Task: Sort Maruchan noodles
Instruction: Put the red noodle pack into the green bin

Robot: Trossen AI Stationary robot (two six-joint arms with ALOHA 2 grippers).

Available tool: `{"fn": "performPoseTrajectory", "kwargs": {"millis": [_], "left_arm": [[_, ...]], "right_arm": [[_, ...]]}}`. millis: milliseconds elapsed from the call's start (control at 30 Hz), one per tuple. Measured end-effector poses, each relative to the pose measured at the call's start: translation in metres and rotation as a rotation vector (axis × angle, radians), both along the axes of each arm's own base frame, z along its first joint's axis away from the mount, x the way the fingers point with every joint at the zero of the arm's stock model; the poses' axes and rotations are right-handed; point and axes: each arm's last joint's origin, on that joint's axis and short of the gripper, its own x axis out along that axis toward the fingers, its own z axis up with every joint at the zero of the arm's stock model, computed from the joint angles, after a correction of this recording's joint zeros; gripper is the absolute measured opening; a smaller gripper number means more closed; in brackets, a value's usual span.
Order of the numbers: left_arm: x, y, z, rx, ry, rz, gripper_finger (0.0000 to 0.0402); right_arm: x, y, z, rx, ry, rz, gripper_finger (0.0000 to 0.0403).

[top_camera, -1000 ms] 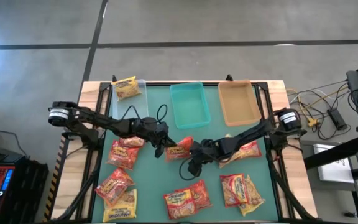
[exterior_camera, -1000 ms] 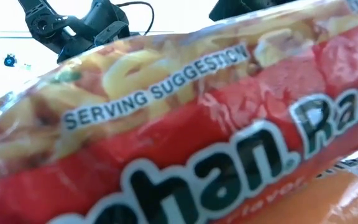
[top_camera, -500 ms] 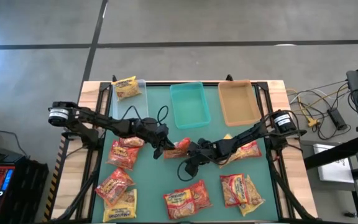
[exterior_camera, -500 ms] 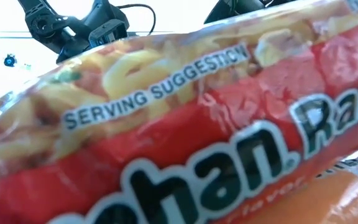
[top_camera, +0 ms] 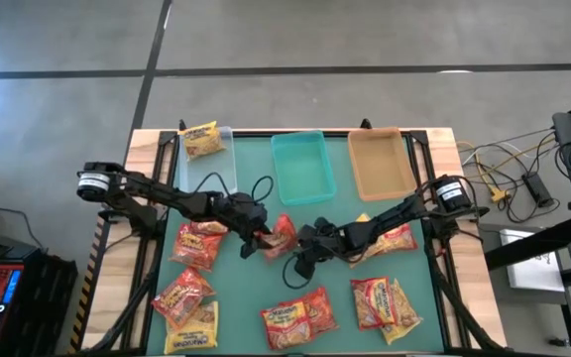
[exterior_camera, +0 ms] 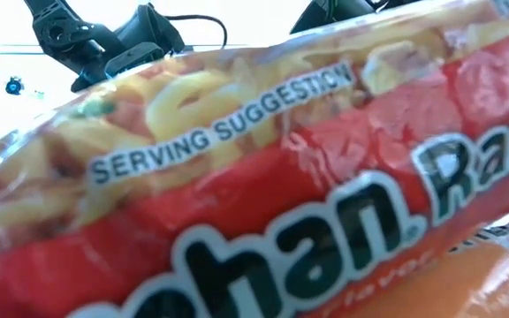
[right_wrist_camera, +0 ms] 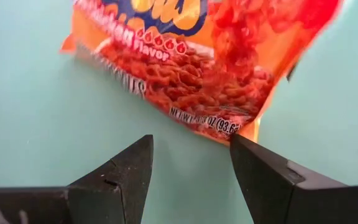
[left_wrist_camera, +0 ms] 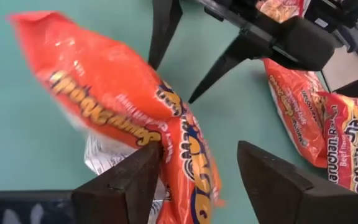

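An orange Maruchan noodle packet (top_camera: 282,235) stands tilted at the middle of the teal table top, between my two grippers. My left gripper (top_camera: 263,238) is open, and one end of the packet (left_wrist_camera: 117,93) reaches in between its fingers. My right gripper (top_camera: 307,238) faces it from the right, open, its fingers (right_wrist_camera: 129,168) just short of the packet's printed face (right_wrist_camera: 185,68). The packet is blurred in the left wrist view. A yellow packet (top_camera: 201,139) lies in the clear tray at the far left. My left gripper no longer pinches the orange packet. The packet's end (left_wrist_camera: 188,177) sits between the open fingers and lies against the inner side of one finger (left_wrist_camera: 135,180); the other finger (left_wrist_camera: 272,180) stands apart from it. The fingers slant down from the table's left.
A teal tray (top_camera: 300,188) and a tan tray (top_camera: 380,186) stand at the far edge. Loose packets lie at the left (top_camera: 196,245), near middle (top_camera: 298,317) and right (top_camera: 385,302). A red packet (exterior_camera: 263,194) right in front of the low camera blocks most of that view.
My left gripper has opened and let go of the orange packet. The packet, which lay stretched between the two grippers, has swung round and tipped toward my left gripper, so it now looks narrower from above. My right gripper has stayed open.
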Motion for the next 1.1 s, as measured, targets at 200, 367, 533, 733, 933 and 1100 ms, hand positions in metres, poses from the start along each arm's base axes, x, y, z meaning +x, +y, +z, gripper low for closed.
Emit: {"fn": "performPoseTrajectory", "kwargs": {"millis": [200,367,533,733,933,1100], "left_arm": [[0.002,0.0,-0.01,-0.001,0.032,0.0,0.0206],[0.005,0.0,-0.023,-0.021,0.07,0.017,0.0206],[0.009,0.0,-0.031,-0.03,0.087,0.016,0.0206],[0.018,0.0,-0.029,-0.031,0.086,0.015,0.0206],[0.023,0.0,-0.025,-0.029,0.074,0.028,0.0206],[0.024,0.001,-0.024,-0.033,0.069,0.041,0.0206]], "right_arm": [[0.004,0.0,0.003,0.0,-0.051,0.005,0.0203],[0.004,0.0,0.003,0.003,-0.057,0.007,0.0203],[0.004,0.0,0.003,0.004,-0.057,0.007,0.0203],[0.004,0.0,0.003,-0.006,-0.049,0.014,0.0203],[0.006,0.0,-0.005,-0.016,-0.045,0.013,0.0203],[0.009,0.0,-0.013,-0.046,-0.053,0.002,0.0203]]}}
